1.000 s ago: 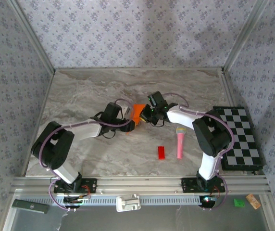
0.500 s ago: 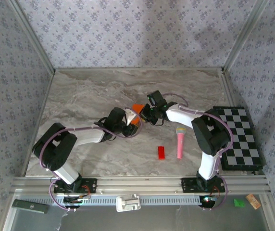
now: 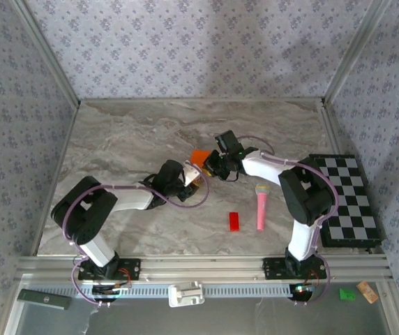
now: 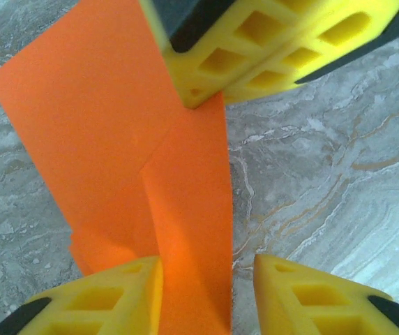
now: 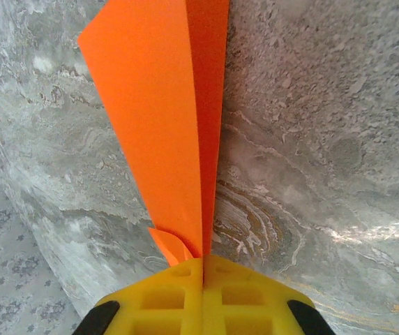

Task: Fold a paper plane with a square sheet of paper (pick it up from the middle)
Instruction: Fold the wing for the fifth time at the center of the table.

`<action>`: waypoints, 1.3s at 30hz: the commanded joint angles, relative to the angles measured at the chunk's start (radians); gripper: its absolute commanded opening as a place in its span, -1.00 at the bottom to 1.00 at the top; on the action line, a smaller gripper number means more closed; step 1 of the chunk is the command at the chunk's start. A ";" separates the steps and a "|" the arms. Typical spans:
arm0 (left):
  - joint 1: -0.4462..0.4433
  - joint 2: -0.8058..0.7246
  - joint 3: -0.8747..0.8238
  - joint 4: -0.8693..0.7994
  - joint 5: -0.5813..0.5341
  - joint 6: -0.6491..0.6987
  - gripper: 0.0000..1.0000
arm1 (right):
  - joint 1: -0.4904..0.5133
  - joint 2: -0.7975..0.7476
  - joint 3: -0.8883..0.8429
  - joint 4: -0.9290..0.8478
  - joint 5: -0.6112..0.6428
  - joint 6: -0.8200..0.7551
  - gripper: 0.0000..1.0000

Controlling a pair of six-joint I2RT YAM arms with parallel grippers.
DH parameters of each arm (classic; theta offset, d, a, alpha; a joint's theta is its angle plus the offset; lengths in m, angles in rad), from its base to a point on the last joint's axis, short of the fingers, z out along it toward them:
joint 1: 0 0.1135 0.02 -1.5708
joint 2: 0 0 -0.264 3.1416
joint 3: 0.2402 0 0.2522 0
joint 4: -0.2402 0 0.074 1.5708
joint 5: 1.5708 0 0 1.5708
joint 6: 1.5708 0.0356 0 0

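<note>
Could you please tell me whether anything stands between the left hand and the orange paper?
Nothing visible does. The orange paper runs straight into the gap between the open fingers of the left hand. The right hand is shut on the paper's other end, away from that gap.

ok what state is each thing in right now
square sheet of paper: folded, held up by one edge
right gripper: shut on the paper
left gripper: open, paper between its jaws
red block: lying flat
pink microphone: lying flat
checkerboard: lying flat
</note>
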 commanded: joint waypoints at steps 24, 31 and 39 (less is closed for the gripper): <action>-0.006 0.052 0.018 -0.014 -0.015 0.033 -0.77 | -0.010 0.015 0.036 -0.117 0.003 -0.014 -0.29; -0.001 0.060 0.014 -0.012 0.009 0.010 -0.81 | -0.012 0.000 0.083 -0.162 0.041 -0.059 0.06; 0.061 0.053 -0.006 0.027 0.149 -0.122 -0.85 | -0.026 -0.035 0.076 -0.171 0.074 -0.093 0.19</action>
